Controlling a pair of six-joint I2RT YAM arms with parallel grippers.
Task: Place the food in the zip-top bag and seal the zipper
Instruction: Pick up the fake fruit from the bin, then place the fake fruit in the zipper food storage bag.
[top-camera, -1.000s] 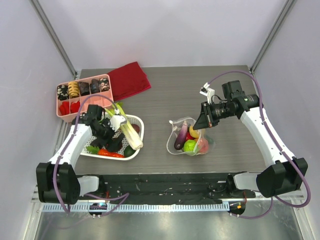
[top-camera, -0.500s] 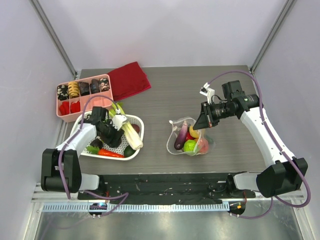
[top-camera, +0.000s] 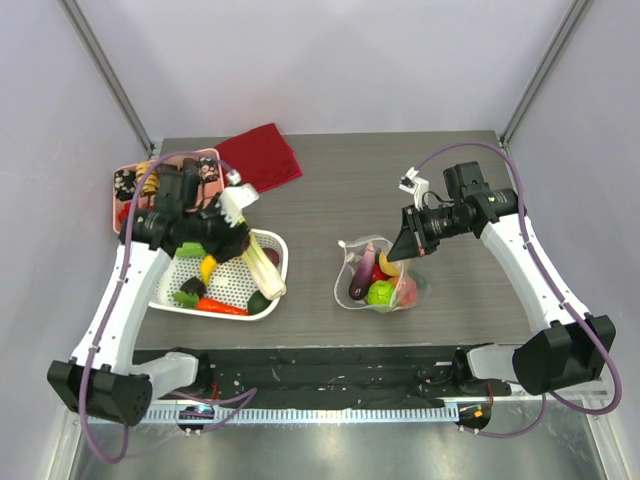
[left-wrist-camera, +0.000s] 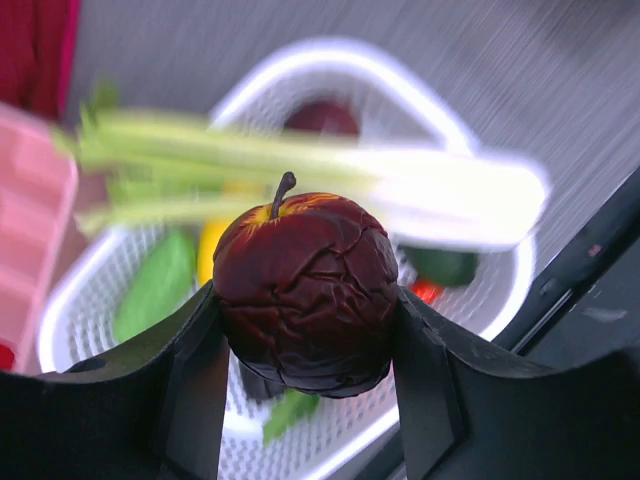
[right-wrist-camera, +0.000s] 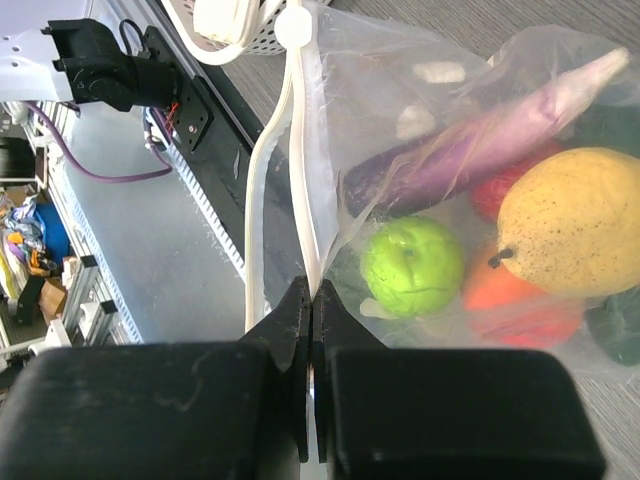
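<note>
Clamping dark apple, stem up: left gripper | right gripper pinched onto zipper | leek diagonal across basket

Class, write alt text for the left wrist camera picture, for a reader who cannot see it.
The left end effector grips a wrinkled dark red apple with a short stem between its two black fingers, close to the camera. Behind it, blurred, a white basket holds a long leek and other toy food.
</note>
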